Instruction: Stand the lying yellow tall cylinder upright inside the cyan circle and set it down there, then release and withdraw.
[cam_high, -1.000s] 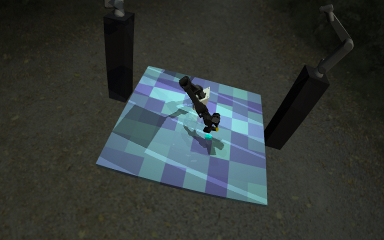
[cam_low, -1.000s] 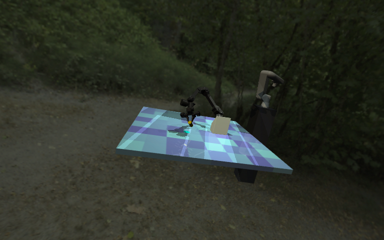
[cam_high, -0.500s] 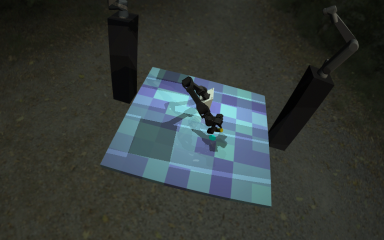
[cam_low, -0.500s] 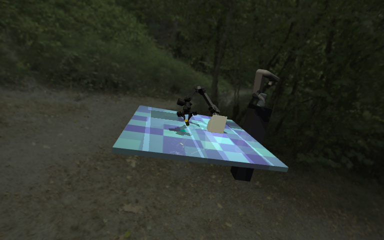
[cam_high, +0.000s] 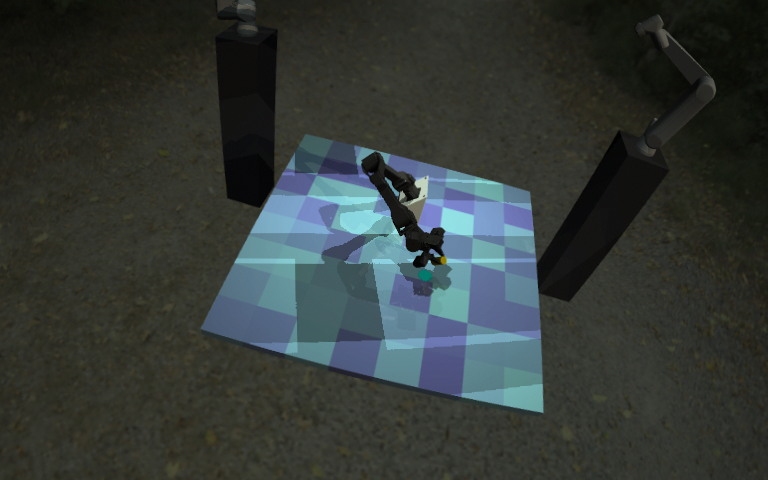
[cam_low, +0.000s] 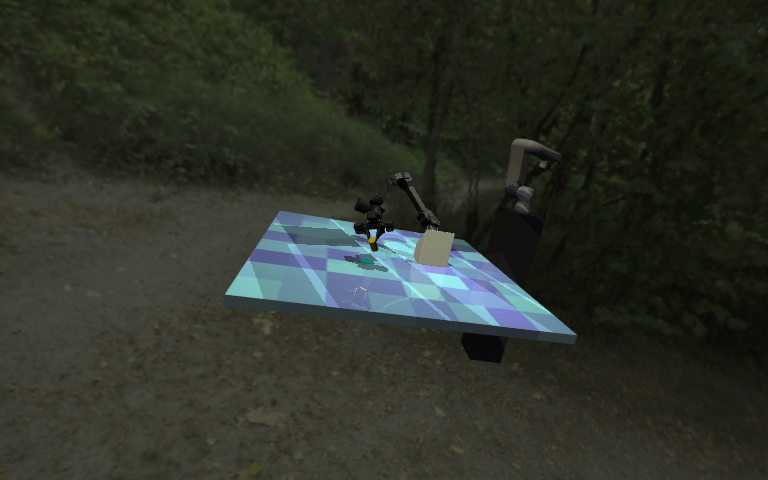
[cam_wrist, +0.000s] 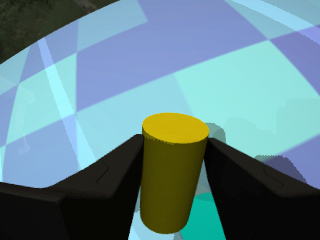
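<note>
Has a blk. arm (cam_high: 389, 195) (cam_low: 416, 199), slim straight links w/ chunky rounded joints. Carries a blocky blk. gripper (cam_high: 432, 260) (cam_low: 373, 240) (cam_wrist: 175, 144) w/ dk., tapering, smooth-faced fingers, each w/ a thin curved line. Shows a pale cream base (cam_high: 419, 206) (cam_low: 437, 249), flat-sided, w/ sm. dk. dots near edges from top. Looks too sm. for finer detail elsewhere.

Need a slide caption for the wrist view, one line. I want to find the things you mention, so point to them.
Yellow cylinder (cam_high: 443, 260) (cam_low: 373, 245) (cam_wrist: 170, 175) clamped between the gripper's dark jaws, with part of the cyan circle (cam_high: 424, 275) (cam_low: 367, 261) (cam_wrist: 204, 220) showing beyond it.
</note>
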